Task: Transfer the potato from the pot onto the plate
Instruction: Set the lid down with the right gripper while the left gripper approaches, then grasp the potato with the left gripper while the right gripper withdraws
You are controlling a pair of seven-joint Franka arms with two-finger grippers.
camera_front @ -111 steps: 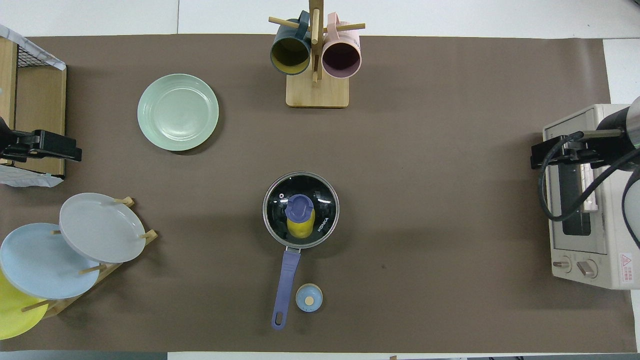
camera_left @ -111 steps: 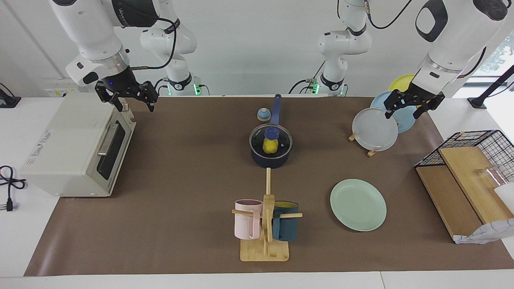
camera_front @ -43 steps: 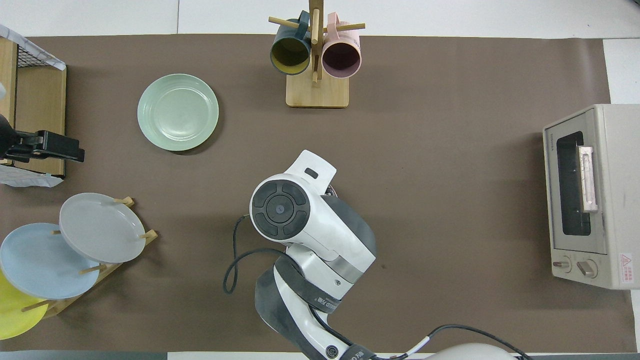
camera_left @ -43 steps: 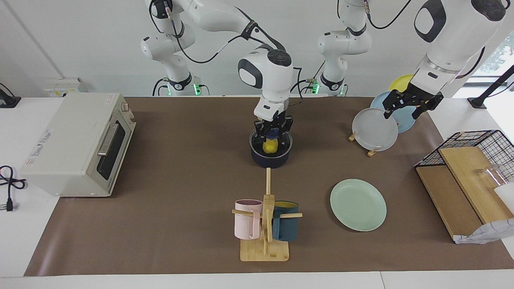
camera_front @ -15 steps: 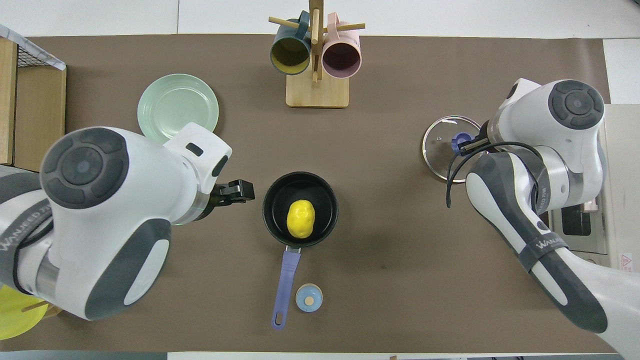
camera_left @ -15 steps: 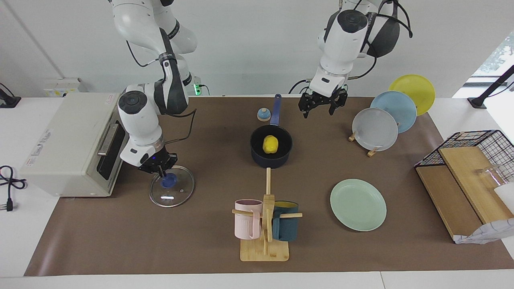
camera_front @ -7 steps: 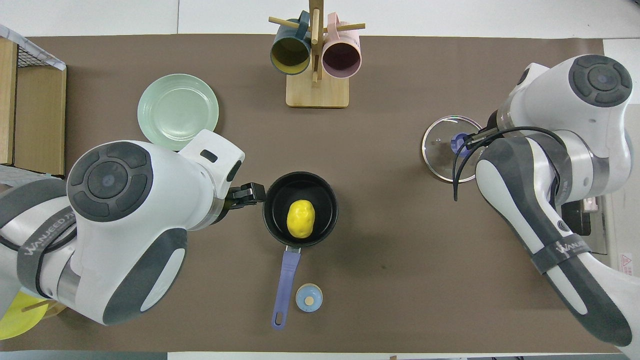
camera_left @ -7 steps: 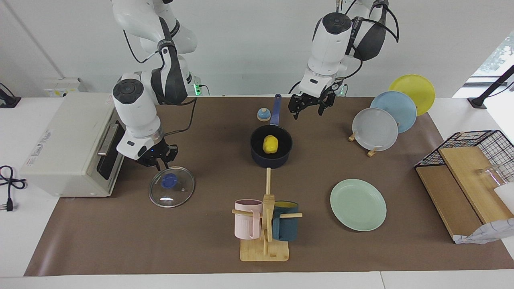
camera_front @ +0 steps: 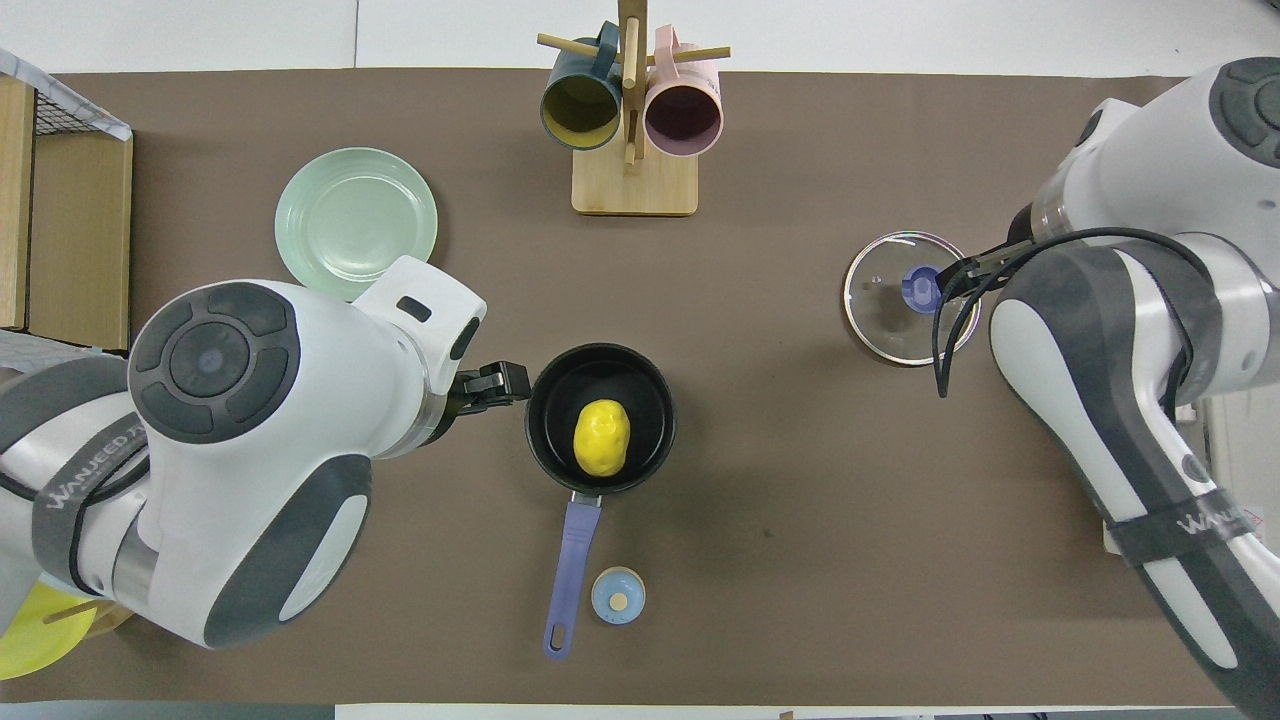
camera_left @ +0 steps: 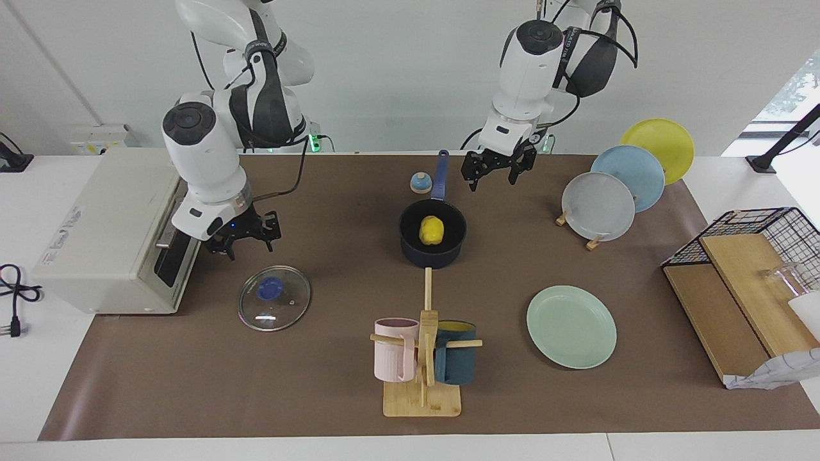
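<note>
The yellow potato (camera_left: pixel 431 230) lies in the open navy pot (camera_left: pixel 433 257) at mid-table; it also shows in the overhead view (camera_front: pixel 601 437) inside the pot (camera_front: pixel 645 395), whose blue handle points toward the robots. The mint-green plate (camera_left: pixel 571 326) lies empty, farther from the robots and toward the left arm's end; it also shows in the overhead view (camera_front: pixel 355 222). My left gripper (camera_left: pixel 492 174) is open and empty, raised beside the pot's rim at the left arm's end. My right gripper (camera_left: pixel 248 242) is open and empty, raised over the glass lid (camera_left: pixel 274 298).
A toaster oven (camera_left: pixel 115 230) stands at the right arm's end. A wooden mug rack (camera_left: pixel 423 358) with two mugs stands farther from the robots than the pot. A plate rack (camera_left: pixel 599 205), a wire basket (camera_left: pixel 749 221) and a small blue knob (camera_left: pixel 419 183) are nearby.
The right gripper took the lid off the pot, set it on the mat near the toaster, let go and rose. The left gripper came from the plate rack to beside the pot.
</note>
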